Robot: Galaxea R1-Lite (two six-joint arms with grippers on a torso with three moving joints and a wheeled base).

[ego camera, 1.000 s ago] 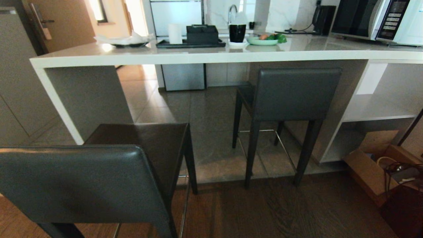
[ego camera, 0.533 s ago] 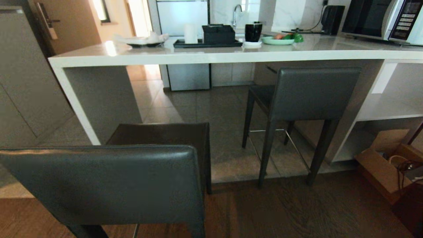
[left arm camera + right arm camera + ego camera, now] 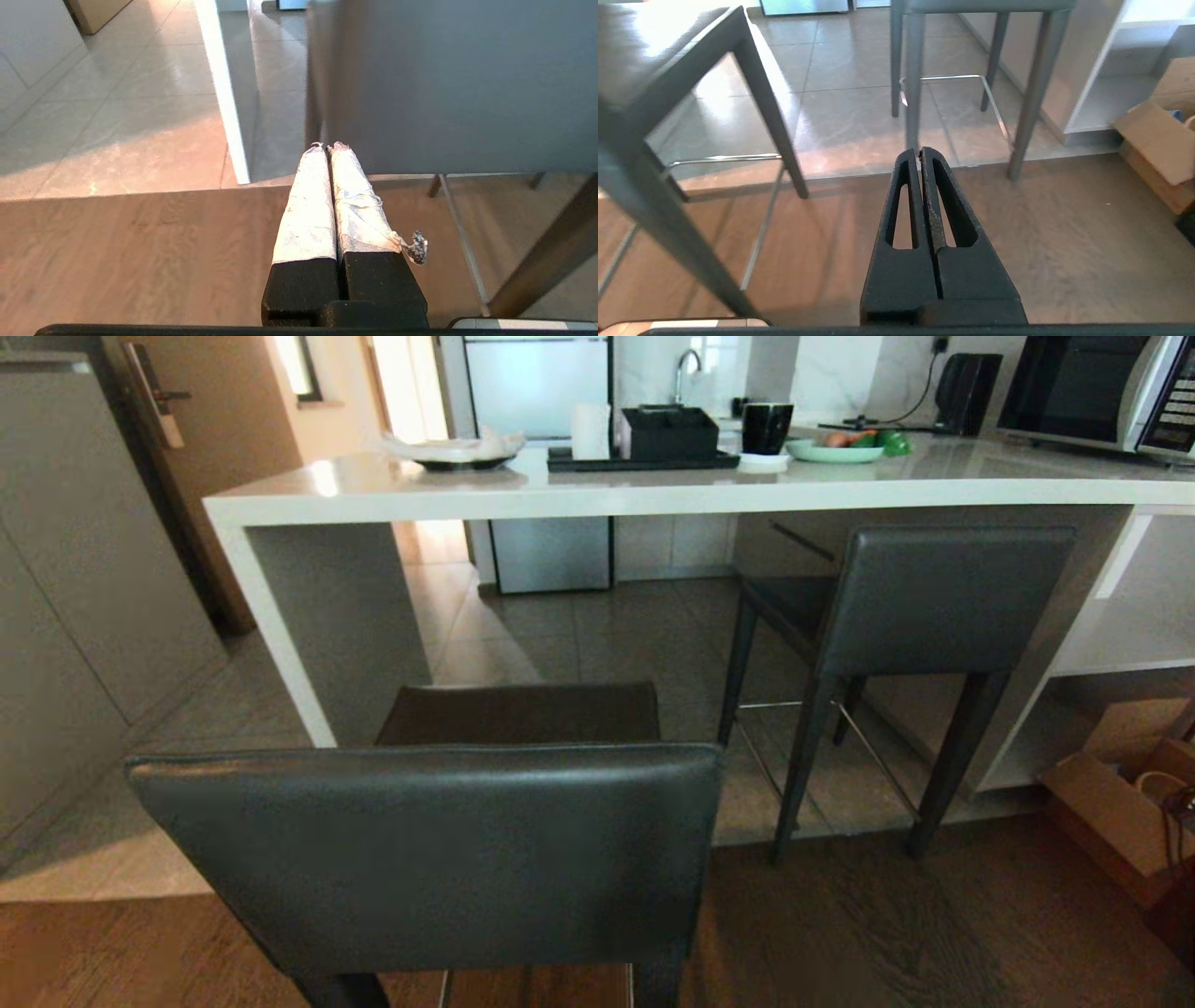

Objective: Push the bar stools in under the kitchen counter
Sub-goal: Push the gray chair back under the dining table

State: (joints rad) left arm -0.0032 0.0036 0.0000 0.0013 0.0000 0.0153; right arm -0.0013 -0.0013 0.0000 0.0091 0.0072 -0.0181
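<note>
Two dark grey bar stools stand by the kitchen counter point(image 3: 653, 490). The near stool's backrest point(image 3: 429, 849) fills the foreground, and its seat point(image 3: 523, 714) stops short of the counter's white side panel. The far stool point(image 3: 943, 602) stands to the right, with its seat under the counter top. Neither gripper shows in the head view. My left gripper point(image 3: 327, 147), its fingers wrapped in pale tape, is shut and empty just behind the near stool's backrest point(image 3: 458, 84). My right gripper point(image 3: 920, 151) is shut and empty above the wood floor, between the near stool's legs point(image 3: 770, 116) and the far stool's legs point(image 3: 915, 70).
Open white shelves point(image 3: 1130, 644) close the counter's right end, with a cardboard box point(image 3: 1111, 812) on the floor before them. On the counter top are a black tray point(image 3: 644, 457), a cup, plates and a microwave point(image 3: 1092, 387). Grey cabinets point(image 3: 84, 588) line the left.
The whole head view has slid to the right, so the camera has moved leftward. The near stool's backrest is now nearer the centre of the view, still left of it. Stools and counter stay where they were.
</note>
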